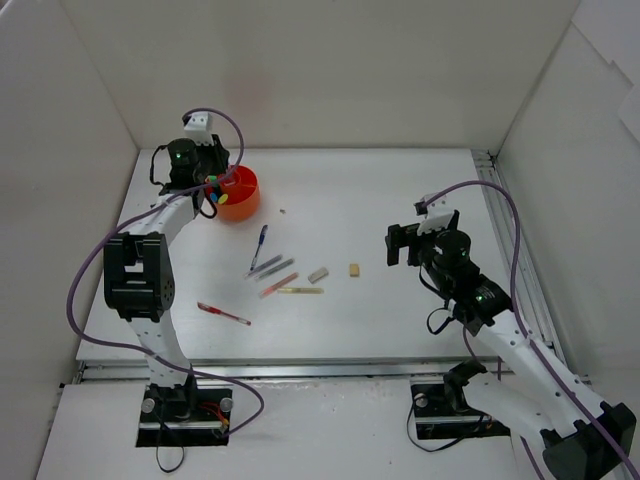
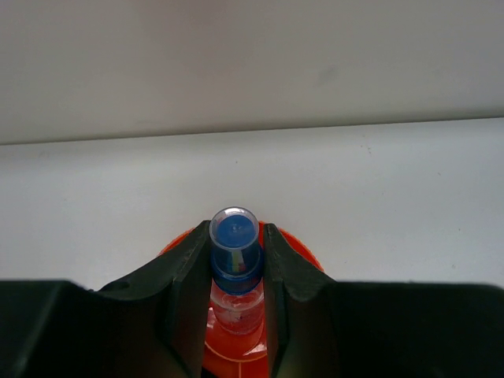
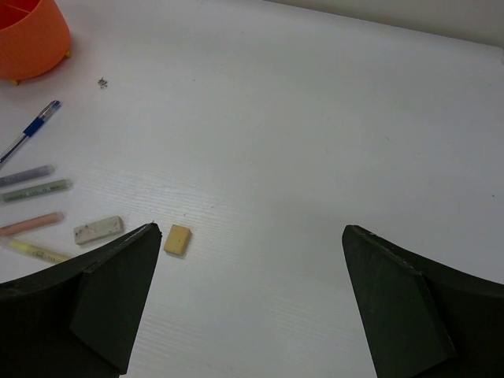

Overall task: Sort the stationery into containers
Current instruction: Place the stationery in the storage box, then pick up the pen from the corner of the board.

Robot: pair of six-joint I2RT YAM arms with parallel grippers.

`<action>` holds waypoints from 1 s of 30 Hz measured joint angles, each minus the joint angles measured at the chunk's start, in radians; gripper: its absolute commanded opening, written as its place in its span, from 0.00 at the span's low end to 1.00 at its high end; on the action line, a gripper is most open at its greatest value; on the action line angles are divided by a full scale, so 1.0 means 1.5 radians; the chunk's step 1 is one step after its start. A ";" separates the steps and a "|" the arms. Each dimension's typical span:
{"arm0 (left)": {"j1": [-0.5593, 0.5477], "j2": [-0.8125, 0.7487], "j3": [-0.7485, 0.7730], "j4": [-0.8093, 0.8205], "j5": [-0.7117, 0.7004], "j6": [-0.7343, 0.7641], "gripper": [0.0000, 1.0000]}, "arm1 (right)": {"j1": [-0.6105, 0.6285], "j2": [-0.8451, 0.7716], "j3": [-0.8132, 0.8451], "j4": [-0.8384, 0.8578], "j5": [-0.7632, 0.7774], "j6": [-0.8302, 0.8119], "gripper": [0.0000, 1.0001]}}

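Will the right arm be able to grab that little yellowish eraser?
Probably yes. The right gripper is open and empty, the yellowish eraser lies flat just ahead, apart from other things, and only bare table sits between them.

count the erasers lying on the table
2: a grey eraser just right of the pens, and a beige eraser right of that. Others may be hidden in the organizer.

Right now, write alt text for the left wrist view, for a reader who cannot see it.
The left gripper holds a clear blue-capped tube between its two black fingers, over the orange organizer. White table and a pale wall lie beyond.
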 measured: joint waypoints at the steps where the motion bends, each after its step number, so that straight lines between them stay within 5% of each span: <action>1: 0.000 0.000 -0.006 0.001 -0.001 0.000 0.00 | -0.001 0.000 0.000 0.000 0.000 0.000 0.98; 3: -0.001 0.000 -0.017 -0.001 -0.005 0.000 0.07 | -0.004 0.000 0.000 -0.001 0.000 0.000 0.98; 10: -0.006 0.000 -0.019 -0.001 -0.018 0.007 0.57 | -0.004 0.000 0.000 -0.004 -0.002 0.000 0.98; 15: -0.008 -0.012 -0.023 -0.001 -0.020 0.011 0.75 | -0.007 -0.002 0.000 -0.005 -0.015 0.000 0.98; 18: -0.010 -0.044 -0.040 -0.012 -0.020 0.010 1.00 | -0.007 -0.003 0.000 -0.005 -0.034 0.001 0.98; 25: -0.014 -0.199 -0.064 -0.124 -0.040 -0.035 1.00 | -0.001 0.023 0.001 -0.013 -0.116 0.002 0.98; 30: -0.015 -0.394 -0.148 -0.250 -0.057 -0.118 1.00 | 0.072 0.148 0.027 -0.004 -0.174 -0.030 0.98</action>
